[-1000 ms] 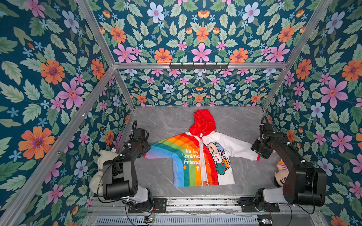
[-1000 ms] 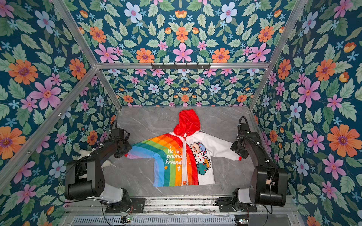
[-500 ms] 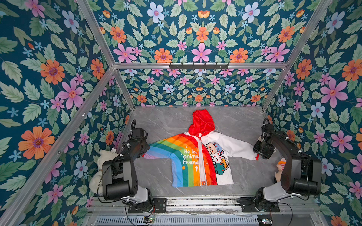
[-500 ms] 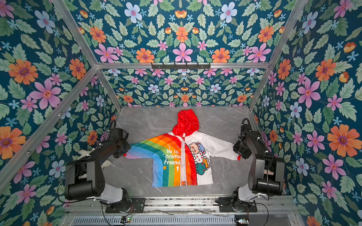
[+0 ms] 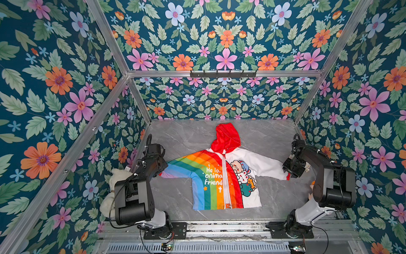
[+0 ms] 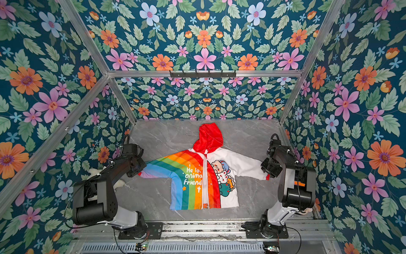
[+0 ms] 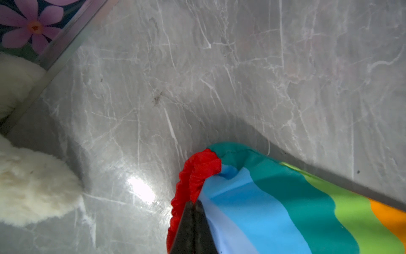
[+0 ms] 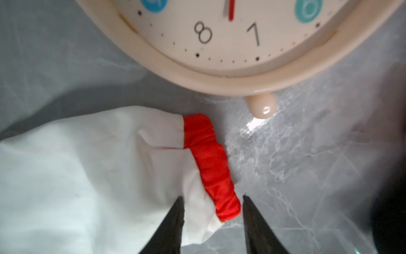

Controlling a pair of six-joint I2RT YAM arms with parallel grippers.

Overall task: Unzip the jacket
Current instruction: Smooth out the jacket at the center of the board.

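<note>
The jacket [image 5: 211, 176] lies flat on the grey table in both top views, red hood [image 6: 208, 137] toward the back wall and both sleeves spread out. Its white zipper [image 5: 224, 178] runs closed down the front. My left gripper [image 7: 193, 202] is shut on the red cuff [image 7: 193, 173] of the rainbow sleeve, at the table's left side [image 5: 161, 173]. My right gripper [image 8: 212, 196] is open, its jaws standing either side of the white sleeve's red cuff [image 8: 208, 158], at the right side [image 5: 290, 174].
A cream clock [image 8: 241, 44] lies on the table just beyond the right gripper. A white plush toy [image 5: 114, 182] sits against the left wall next to the left arm. Flowered walls close in the table [image 5: 186, 136] on three sides.
The right arm has lowered toward the table, and its jaws have narrowed around the white sleeve's cuff. The left arm has kept its grip and place.
</note>
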